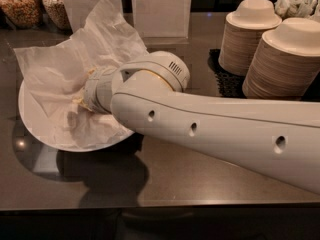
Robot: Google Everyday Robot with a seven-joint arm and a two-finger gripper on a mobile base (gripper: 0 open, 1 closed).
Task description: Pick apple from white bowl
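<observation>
The white bowl point(31, 129) sits at the left of the dark counter, lined with crinkled white paper point(60, 71). My white arm point(210, 129) reaches in from the right, and its wrist point(102, 89) lies over the middle of the bowl. The gripper point(81, 102) is down inside the bowl against the paper; only a small yellowish bit of it shows past the wrist. The apple is hidden behind the wrist and the paper.
Two tall stacks of beige paper bowls point(250, 39) point(287, 61) stand at the back right on a black mat point(226, 79). Jars of snacks point(21, 5) are at the back left and white sign holders point(162, 9) behind the bowl. The counter's front edge point(150, 204) runs below.
</observation>
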